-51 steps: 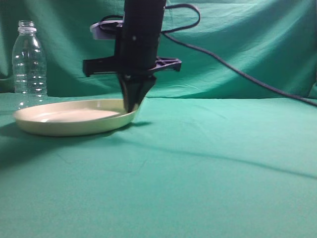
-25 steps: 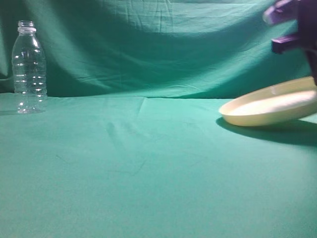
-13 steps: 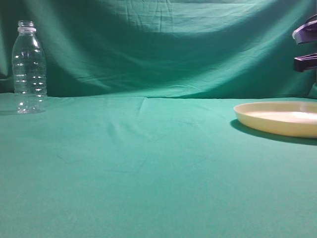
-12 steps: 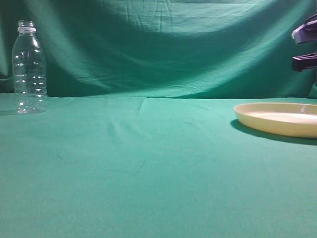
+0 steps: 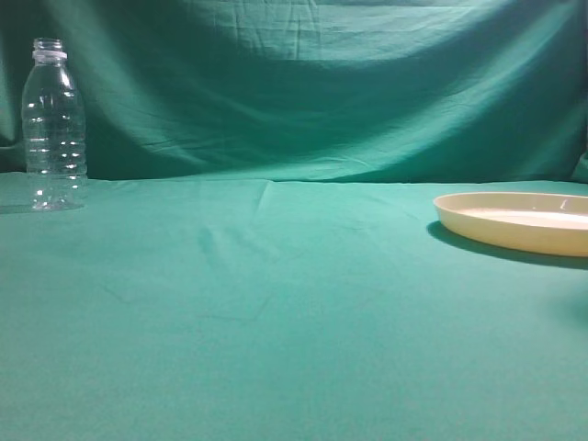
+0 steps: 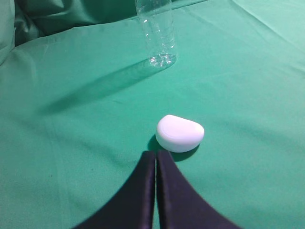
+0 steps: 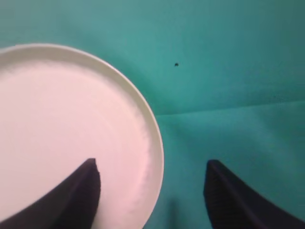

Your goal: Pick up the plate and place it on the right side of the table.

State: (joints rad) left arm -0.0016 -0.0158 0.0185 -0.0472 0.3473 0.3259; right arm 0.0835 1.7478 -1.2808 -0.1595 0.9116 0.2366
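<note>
The cream-yellow plate [image 5: 519, 220] lies flat on the teal-green table [image 5: 294, 312] at the right edge of the exterior view. No gripper shows in that view. In the right wrist view the plate [image 7: 66, 129] fills the left half. My right gripper [image 7: 152, 164] is open above it and holds nothing: its left finger is over the plate's inside, its right finger over bare cloth, and the rim runs between them. In the left wrist view my left gripper [image 6: 156, 153] is shut and empty over the cloth.
A clear plastic bottle [image 5: 53, 124] stands upright at the far left; it also shows in the left wrist view [image 6: 157, 31]. A small white rounded object [image 6: 179, 133] lies on the cloth just beyond my left fingertips. A green cloth backdrop [image 5: 303, 83] hangs behind the table.
The plate was carried from the left of the table to the right and set down flat. My right gripper let go of it and rose out of the exterior view.
</note>
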